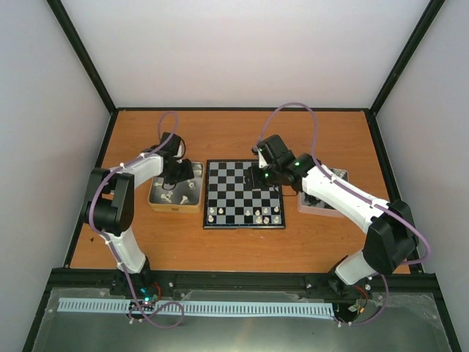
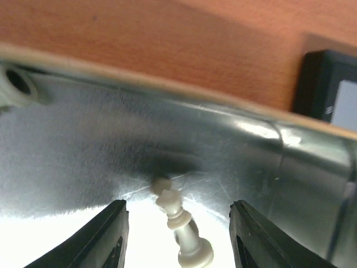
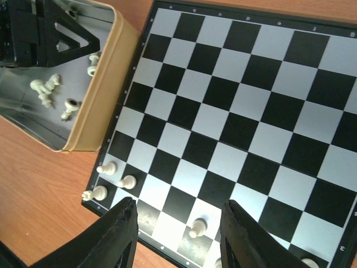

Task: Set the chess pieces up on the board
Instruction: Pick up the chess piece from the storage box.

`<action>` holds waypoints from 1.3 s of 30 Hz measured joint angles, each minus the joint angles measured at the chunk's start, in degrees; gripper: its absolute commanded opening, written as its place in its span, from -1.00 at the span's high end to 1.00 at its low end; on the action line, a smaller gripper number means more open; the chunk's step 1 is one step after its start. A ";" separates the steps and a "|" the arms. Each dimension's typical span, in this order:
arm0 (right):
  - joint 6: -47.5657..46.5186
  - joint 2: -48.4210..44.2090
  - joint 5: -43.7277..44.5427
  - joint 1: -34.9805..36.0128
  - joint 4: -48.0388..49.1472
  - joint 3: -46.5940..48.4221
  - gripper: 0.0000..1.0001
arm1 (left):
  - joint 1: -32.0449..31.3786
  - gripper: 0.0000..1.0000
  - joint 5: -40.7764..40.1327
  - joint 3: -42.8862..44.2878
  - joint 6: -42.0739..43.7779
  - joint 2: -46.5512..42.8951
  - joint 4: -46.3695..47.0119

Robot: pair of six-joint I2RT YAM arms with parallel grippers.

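Left jaws wide, holding nothing, down inside the tin (image 1: 174, 206) at 9 o'clock of the board (image 1: 234, 183). Between them, touching neither, a white piece (image 2: 178, 223) on its side on the tin floor; long axis from 11 to 5 o'clock in the wrist view, base nearest the camera. Probably ready for closing across that axis. Nearer arm by far: the left. Right jaws wide too, empty, above the board's near rows, with a white pawn (image 3: 197, 226) in the middle of their gap.
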 measured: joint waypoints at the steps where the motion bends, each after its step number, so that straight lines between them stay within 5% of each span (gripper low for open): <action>1: -0.09 0.00 0.37 0.00 -0.11 -0.22 0.16 | -0.17 0.00 -0.42 0.00 -0.17 0.33 -0.31; 15: -0.90 0.09 2.82 0.00 -0.39 -0.83 0.21 | -2.80 0.46 -4.00 -0.44 -1.88 1.18 -4.26; 22: -0.87 0.22 3.56 0.00 -0.44 -0.85 0.23 | -2.80 0.53 -4.66 -0.81 -1.57 1.20 -4.04; 28: -0.79 0.22 4.13 0.00 -0.44 -0.85 0.23 | -2.78 0.82 -4.90 -0.92 -1.29 1.22 -3.76; 34: -0.68 0.22 4.35 -0.02 -0.48 -0.83 0.18 | -2.80 0.85 -4.92 -1.27 0.35 0.70 -3.37; 39: -2.58 1.90 -4.17 -0.28 -2.12 2.80 0.05 | -2.78 0.84 -3.61 -4.81 4.59 -5.29 -4.37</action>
